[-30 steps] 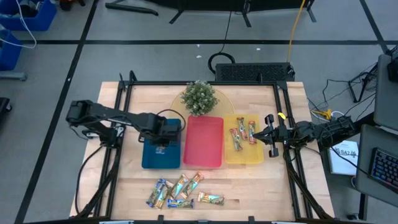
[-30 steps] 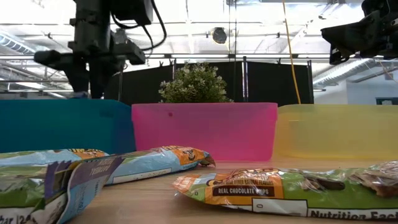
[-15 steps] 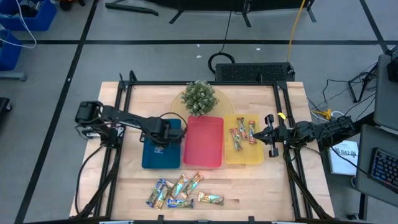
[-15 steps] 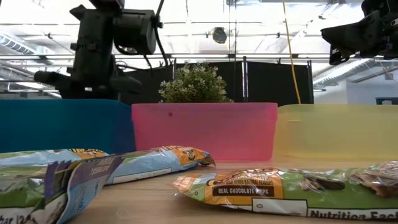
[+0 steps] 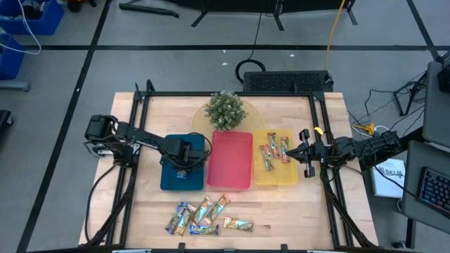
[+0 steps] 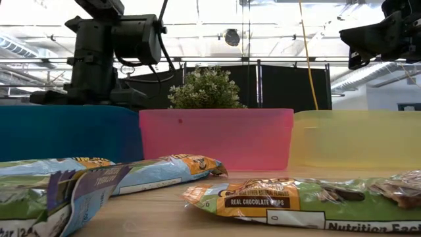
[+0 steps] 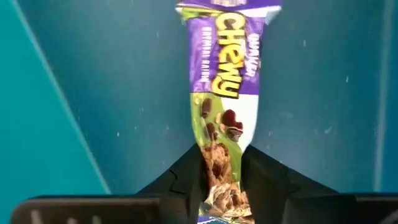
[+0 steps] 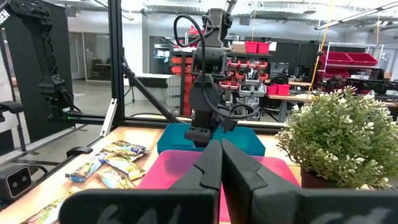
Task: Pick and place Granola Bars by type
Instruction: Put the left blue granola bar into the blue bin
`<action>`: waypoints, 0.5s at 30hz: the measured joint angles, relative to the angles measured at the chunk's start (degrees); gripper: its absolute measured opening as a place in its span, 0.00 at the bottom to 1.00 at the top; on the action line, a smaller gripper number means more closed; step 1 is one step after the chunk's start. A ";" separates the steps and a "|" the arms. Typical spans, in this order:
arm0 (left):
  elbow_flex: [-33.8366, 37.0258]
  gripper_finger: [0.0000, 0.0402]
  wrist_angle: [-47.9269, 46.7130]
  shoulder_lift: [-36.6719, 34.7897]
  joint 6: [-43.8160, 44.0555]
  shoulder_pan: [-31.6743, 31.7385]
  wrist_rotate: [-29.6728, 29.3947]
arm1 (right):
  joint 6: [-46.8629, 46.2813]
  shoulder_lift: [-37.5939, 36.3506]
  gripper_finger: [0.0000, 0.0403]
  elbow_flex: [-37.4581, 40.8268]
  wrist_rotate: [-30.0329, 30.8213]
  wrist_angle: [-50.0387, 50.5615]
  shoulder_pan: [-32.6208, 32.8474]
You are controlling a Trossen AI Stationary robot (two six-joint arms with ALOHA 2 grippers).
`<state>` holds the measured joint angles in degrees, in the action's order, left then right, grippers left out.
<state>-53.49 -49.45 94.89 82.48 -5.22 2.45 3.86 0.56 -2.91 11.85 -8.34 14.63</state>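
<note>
My left gripper hangs over the blue tray and is shut on a purple-and-green granola bar; the left wrist view shows the tray's blue floor behind the bar. In the low view that arm stands low behind the blue tray's wall. Several more granola bars lie loose on the wood near the table's near edge. Others lie flat in the yellow tray. My right gripper waits, shut, just right of the yellow tray, and its wrist view shows its fingers together. My left gripper pinches the granola bar between its two fingers at one end of the wrapper. It comes from above, pointing down into the blue tray. The bar runs on lengthwise past the fingertips toward the tray floor; I cannot tell whether its far end touches it.
The red tray sits between the blue and yellow trays. A small potted plant stands behind them. Black frame rails run along both sides of the table. Bare wood lies between the trays and the loose bars.
My left gripper has come down over the blue tray with the bar still in its fingers; in the low view the arm drops until its head sits just above the tray wall. The right arm has stayed where it was.
</note>
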 joint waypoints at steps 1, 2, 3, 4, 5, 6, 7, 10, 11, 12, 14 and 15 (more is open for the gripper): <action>-0.22 0.31 0.04 0.00 -0.41 -0.17 0.42 | 0.00 0.00 0.00 0.00 0.01 0.00 -0.01; -0.42 0.33 0.11 0.00 -0.76 -0.25 0.84 | 0.00 0.00 0.00 0.00 0.01 0.00 -0.01; -0.52 0.36 0.15 -0.02 -1.12 -0.31 1.45 | 0.02 0.00 0.00 0.00 0.01 -0.01 -0.01; -0.63 0.39 0.15 -0.01 -1.70 -0.35 2.06 | 0.00 0.00 0.00 0.00 0.01 -0.01 -0.01; -0.77 0.42 0.07 0.00 -2.22 -0.35 2.39 | 0.01 0.00 0.00 0.01 0.01 0.00 -0.01; -0.98 0.45 -0.03 0.00 -2.56 -0.35 2.61 | 0.01 0.00 0.00 -0.01 0.01 -0.01 -0.01; -1.20 0.48 -0.09 -0.04 -2.85 -0.35 2.78 | 0.02 0.00 0.00 -0.01 -0.01 0.00 0.01; -1.82 0.56 -0.21 -0.78 -3.43 -0.33 3.11 | 0.02 0.00 0.00 -0.01 0.01 0.00 -0.01; -2.28 0.59 -0.36 -1.01 -3.58 -0.35 3.11 | 0.02 0.00 0.00 -0.01 0.01 -0.02 -0.01; -2.66 0.62 -0.65 -1.27 -3.97 -0.33 3.10 | 0.02 0.00 0.00 -0.01 -0.01 -0.01 0.00; -3.90 0.66 -2.46 -1.86 -4.96 -0.29 3.11 | 0.02 0.00 0.00 -0.01 -0.01 0.00 -0.01; -4.89 0.68 -3.99 -2.22 -5.50 -0.17 3.08 | 0.02 0.00 0.00 -0.01 0.01 0.00 -0.01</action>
<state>-58.37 -53.43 92.67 76.98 -5.39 5.53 3.88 0.56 -2.92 11.86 -8.34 14.61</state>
